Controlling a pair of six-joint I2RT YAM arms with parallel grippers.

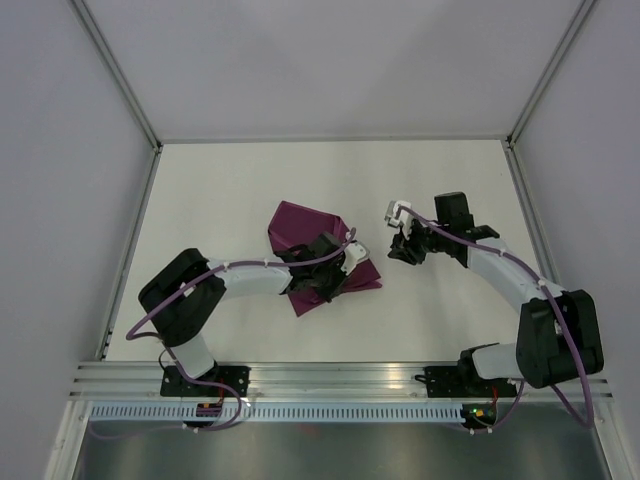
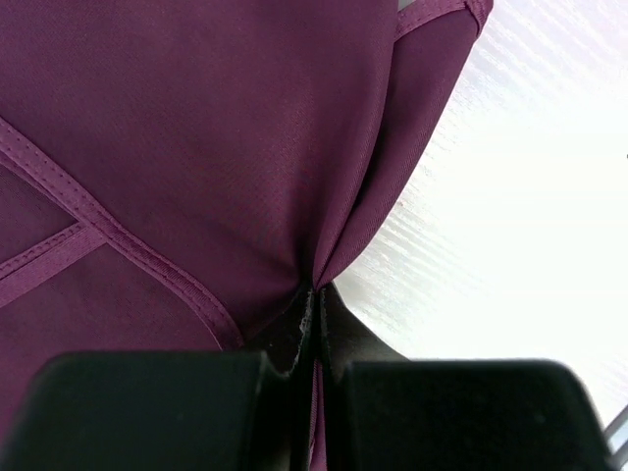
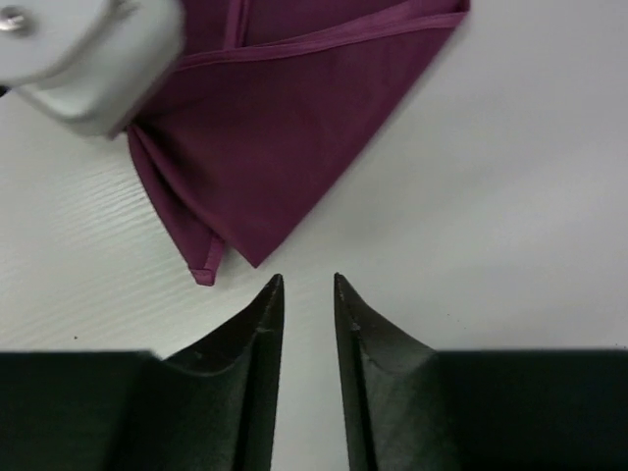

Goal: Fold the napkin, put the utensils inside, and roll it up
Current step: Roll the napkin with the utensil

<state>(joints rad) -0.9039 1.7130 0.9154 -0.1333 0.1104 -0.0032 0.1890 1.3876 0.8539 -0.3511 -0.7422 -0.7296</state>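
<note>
On the white grained table [image 1: 240,190], left gripper [image 2: 314,299] pinches hemmed magenta napkin [image 2: 196,147].

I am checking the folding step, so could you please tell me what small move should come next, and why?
Probably the left gripper should lay its pinched fold flat over the napkin before letting go: its fingers are shut on the cloth, which looks bunched and only partly folded. The right gripper hangs off the cloth, fingers slightly apart and empty.

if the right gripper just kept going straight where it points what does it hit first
Probably the napkin: its folded corner lies just ahead of the right gripper, a strip of bare table between. Height is unclear, so the fingers might touch the table first.
</note>
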